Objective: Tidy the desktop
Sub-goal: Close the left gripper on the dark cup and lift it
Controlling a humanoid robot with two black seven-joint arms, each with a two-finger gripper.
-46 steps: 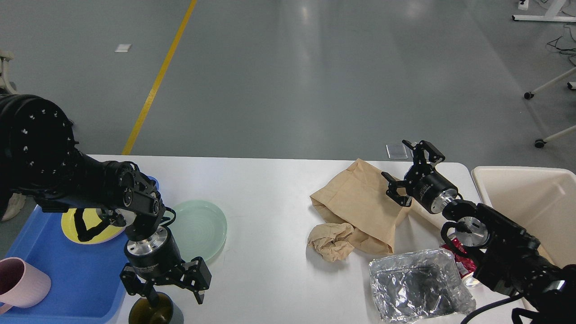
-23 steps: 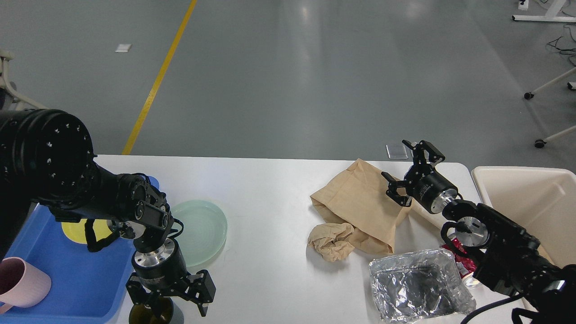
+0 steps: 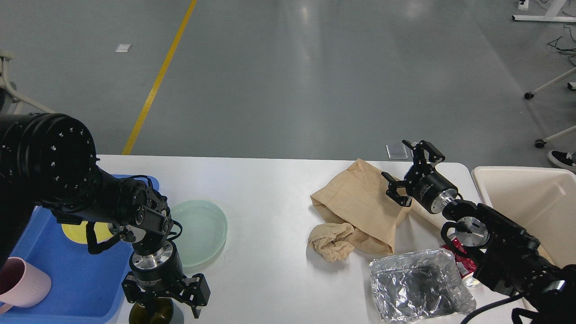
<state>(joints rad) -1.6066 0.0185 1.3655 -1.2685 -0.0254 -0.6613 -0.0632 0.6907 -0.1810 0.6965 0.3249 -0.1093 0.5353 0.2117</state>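
Black left gripper [image 3: 162, 300], fingers spread, hangs over the dark cup [image 3: 150, 311] at the desktop [image 3: 270, 189] near edge; next, lower and close.

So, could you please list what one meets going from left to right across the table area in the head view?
Pink cup → blue tray → green plate → crumpled paper ball → foil container → cream bin.
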